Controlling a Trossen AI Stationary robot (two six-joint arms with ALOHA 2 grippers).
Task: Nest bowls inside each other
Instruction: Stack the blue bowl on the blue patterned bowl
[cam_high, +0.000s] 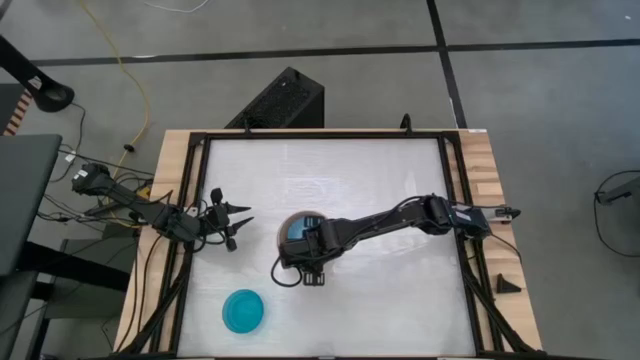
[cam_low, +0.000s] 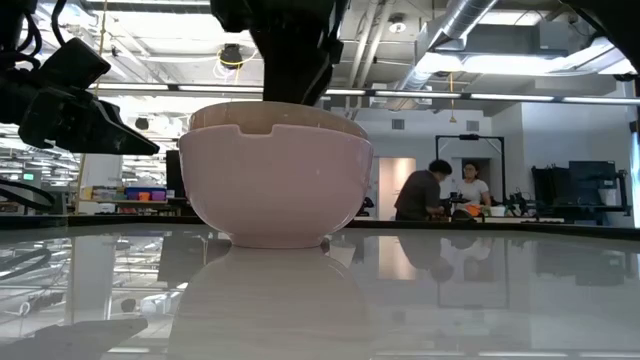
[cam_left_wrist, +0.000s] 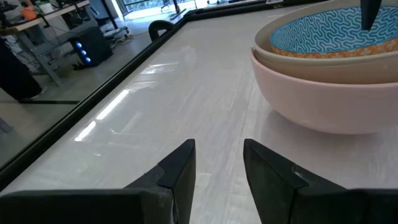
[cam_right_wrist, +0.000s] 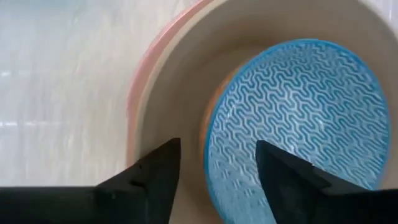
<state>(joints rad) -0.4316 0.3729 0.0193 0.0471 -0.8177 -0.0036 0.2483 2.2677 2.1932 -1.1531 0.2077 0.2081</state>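
Note:
A stack of nested bowls (cam_low: 280, 180) rests on its base at the middle of the white table. The outermost is pinkish (cam_right_wrist: 138, 81), a cream one (cam_left_wrist: 280, 59) sits inside it, and a light blue patterned bowl (cam_right_wrist: 298, 124) with an orange rim beside it lies innermost. A bright cyan bowl (cam_high: 243, 311) stands alone near the front edge. My right gripper (cam_right_wrist: 217, 146) hangs over the stack, pointing steeply down. It is open, with one finger on either side of the blue bowl's rim. My left gripper (cam_left_wrist: 219, 152) waits open, low at the stack's left.
The table's black frame (cam_high: 190, 200) runs around the white surface, with wooden strips outside it. A black wedge (cam_high: 506, 285) lies on the right strip. A black box (cam_high: 283, 100) stands on the floor beyond the far edge. People (cam_low: 440, 190) stand far off in the room.

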